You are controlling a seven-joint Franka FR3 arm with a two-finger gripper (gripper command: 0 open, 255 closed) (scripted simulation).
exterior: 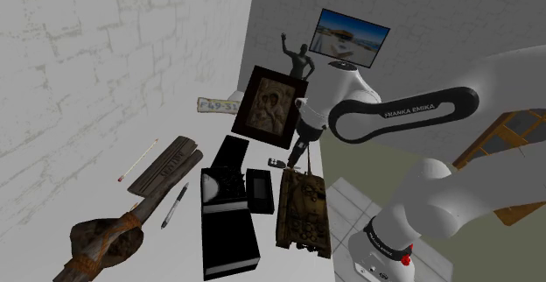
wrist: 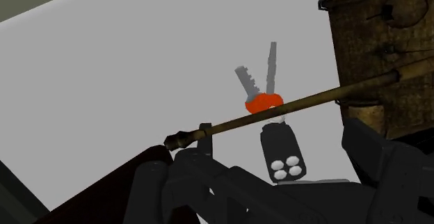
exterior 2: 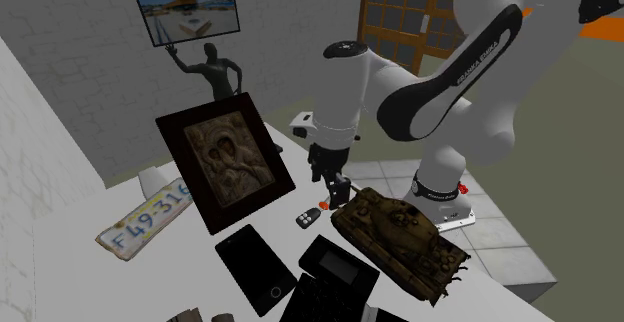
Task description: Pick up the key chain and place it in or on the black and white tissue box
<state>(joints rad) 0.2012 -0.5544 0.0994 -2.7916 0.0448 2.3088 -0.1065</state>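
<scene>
The key chain (wrist: 268, 104), two grey keys on a red ring with a black fob (wrist: 282, 153), lies flat on the white table (wrist: 139, 69). It lies beside the tank model's front (exterior 2: 308, 217) and near the table's right edge in the shoulder view (exterior: 273, 164). My gripper (wrist: 275, 188) hangs just above it, open, with the fob between the fingers (wrist: 156, 181) and untouched. The tank's gun barrel (wrist: 292, 108) crosses over the red ring. The black box with a white band (exterior: 227, 232) lies nearer the shoulder camera, past a small black device (exterior: 260, 190).
A camouflage tank model (exterior: 304, 206) sits right beside the gripper (exterior 2: 342, 188). A framed dark relief picture (exterior 2: 225, 160) leans behind, with a figurine (exterior: 302, 61) and a screen (exterior: 353, 37). A black phone (exterior 2: 255, 265), licence plate (exterior 2: 150, 220), pen (exterior: 175, 206) and wooden pieces (exterior: 166, 171) lie around.
</scene>
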